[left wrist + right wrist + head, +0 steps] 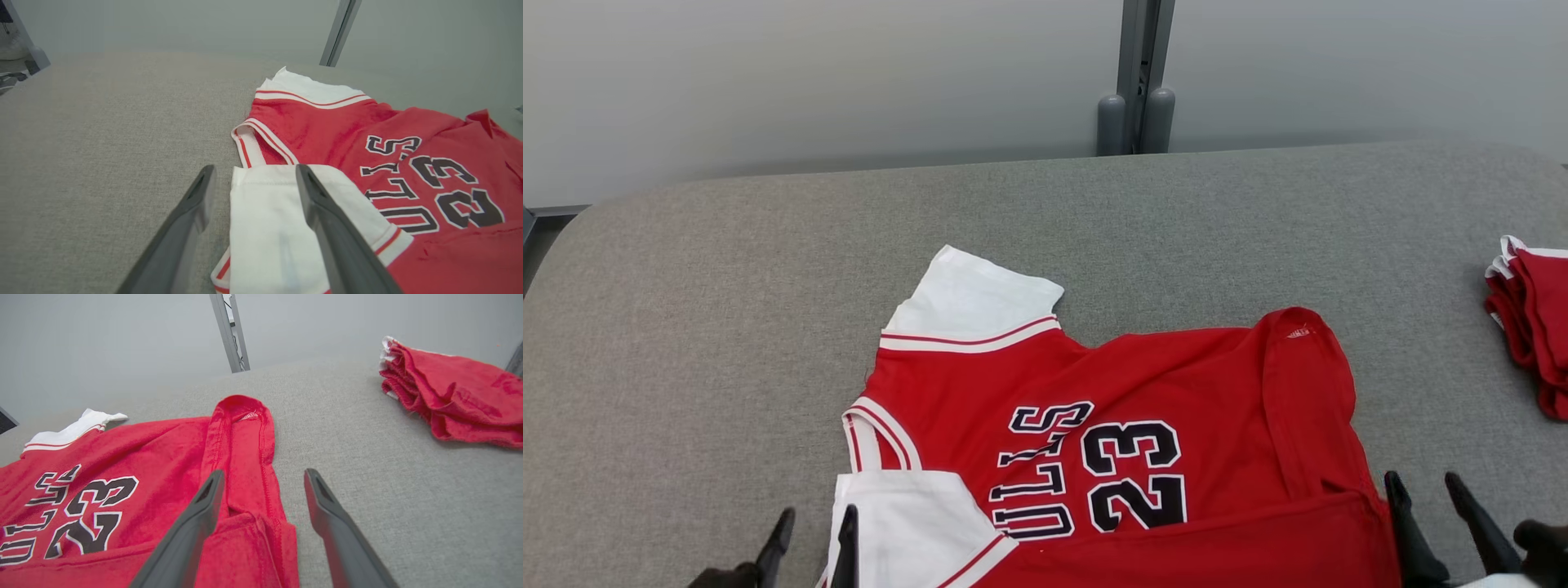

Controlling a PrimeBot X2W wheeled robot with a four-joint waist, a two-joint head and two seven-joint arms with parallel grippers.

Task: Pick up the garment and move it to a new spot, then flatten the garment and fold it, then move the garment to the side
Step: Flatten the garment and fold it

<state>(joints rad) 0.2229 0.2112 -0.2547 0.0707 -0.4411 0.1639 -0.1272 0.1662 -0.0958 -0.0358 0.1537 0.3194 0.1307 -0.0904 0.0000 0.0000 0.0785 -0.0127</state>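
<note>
The garment (1127, 425) is a red jersey with white sleeves and a black "23", lying spread on the grey padded table (686, 343) near its front edge; it also shows in the left wrist view (367, 155) and the right wrist view (122, 477). My left gripper (817, 523) stands open at the jersey's near white sleeve (265, 228), one finger over the sleeve and one over bare table. My right gripper (1425, 490) is open at the jersey's folded-back hem edge (245, 465), holding nothing.
A stack of folded red garments (1531, 318) lies at the table's right edge, seen too in the right wrist view (453, 392). A grey post (1137, 98) stands behind the table against a pale wall. Bare grey table lies left of and behind the jersey.
</note>
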